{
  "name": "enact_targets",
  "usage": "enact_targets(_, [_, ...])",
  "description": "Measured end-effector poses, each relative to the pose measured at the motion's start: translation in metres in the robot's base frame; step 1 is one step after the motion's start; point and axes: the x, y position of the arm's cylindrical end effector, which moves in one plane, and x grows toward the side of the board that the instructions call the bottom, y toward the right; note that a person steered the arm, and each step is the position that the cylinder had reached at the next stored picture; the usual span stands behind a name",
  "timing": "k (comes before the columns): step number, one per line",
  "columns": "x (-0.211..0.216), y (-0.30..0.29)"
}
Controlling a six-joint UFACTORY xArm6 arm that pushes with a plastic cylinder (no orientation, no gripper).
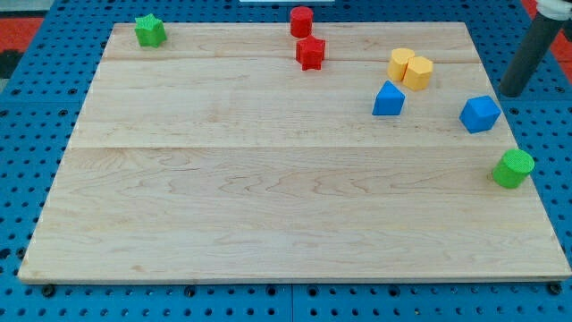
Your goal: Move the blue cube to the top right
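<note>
In the camera view, our rod comes down from the view's top right corner, and my tip (pixel 512 92) rests near the board's right edge, just up and to the right of the blue cube (pixel 480 114), close to it but apart. We carry no gripper at all, so there is nothing to spread or close; the rod is all we have.

The blue cube sits at the view's right, about midway between the yellow blocks (pixel 410 69) and the green cylinder (pixel 513 169). A second blue block, a wedge-like prism (pixel 388 99), lies to its left.

The trouble we see is our position. We stand on the cube's top-right side, not the side we must push it from. A push from here would likely drive it down and left, away from the goal, perhaps toward the open middle of the board. We judge we must circle to its lower right first, and that swing risks clipping the cube or the cylinder.

The board's right edge (pixel 527 152) is near: an off-centre push could spin the cube or slide it off the wooden board. We could also mistake the blue prism for our target.
</note>
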Motion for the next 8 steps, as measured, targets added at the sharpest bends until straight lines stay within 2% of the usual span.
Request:
enact_targets(1, [0.036,0.031])
enact_targets(2, [0.056,0.030])
enact_targets(4, [0.076,-0.030])
enact_targets(5, [0.065,-0.065])
enact_targets(8, [-0.042,-0.047])
